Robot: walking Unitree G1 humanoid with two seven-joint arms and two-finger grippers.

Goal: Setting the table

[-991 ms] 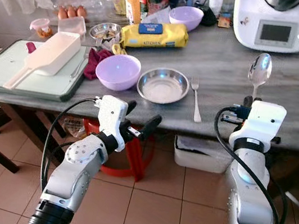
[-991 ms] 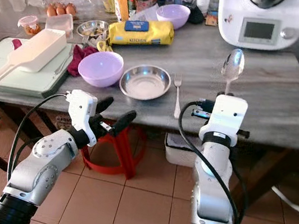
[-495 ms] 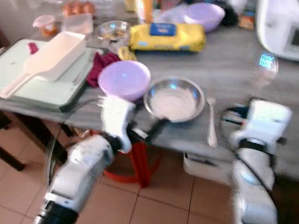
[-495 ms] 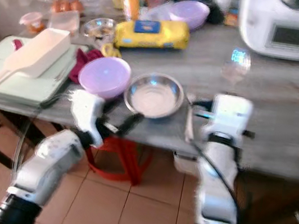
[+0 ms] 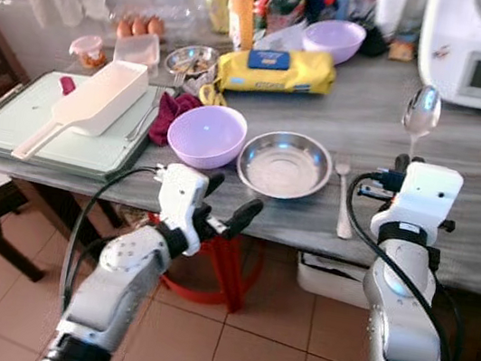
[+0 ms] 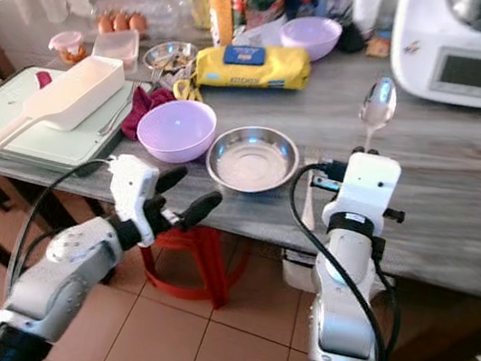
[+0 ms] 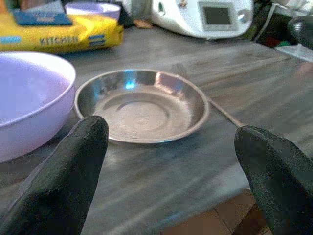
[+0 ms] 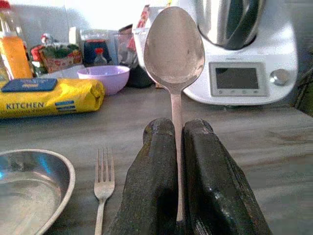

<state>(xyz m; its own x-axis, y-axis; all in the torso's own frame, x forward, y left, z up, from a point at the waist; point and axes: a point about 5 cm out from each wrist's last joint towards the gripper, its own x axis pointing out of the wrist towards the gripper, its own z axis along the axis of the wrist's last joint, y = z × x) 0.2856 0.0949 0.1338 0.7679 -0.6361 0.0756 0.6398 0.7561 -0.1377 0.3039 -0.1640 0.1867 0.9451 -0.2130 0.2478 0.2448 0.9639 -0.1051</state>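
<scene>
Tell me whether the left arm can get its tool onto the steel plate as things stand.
Probably yes. The left tool is open at the table edge, pointed straight at the steel plate, with bare tabletop between them. The purple bowl sits close beside the plate, so one finger may brush it.

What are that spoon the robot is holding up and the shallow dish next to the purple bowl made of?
The spoon looks like brushed metal, probably stainless steel: grey, with a dull sheen. The shallow dish also looks like steel, shinier, with bright reflections on its rim. The purple bowl looks like matte plastic, though glazed ceramic can't be ruled out.
</scene>
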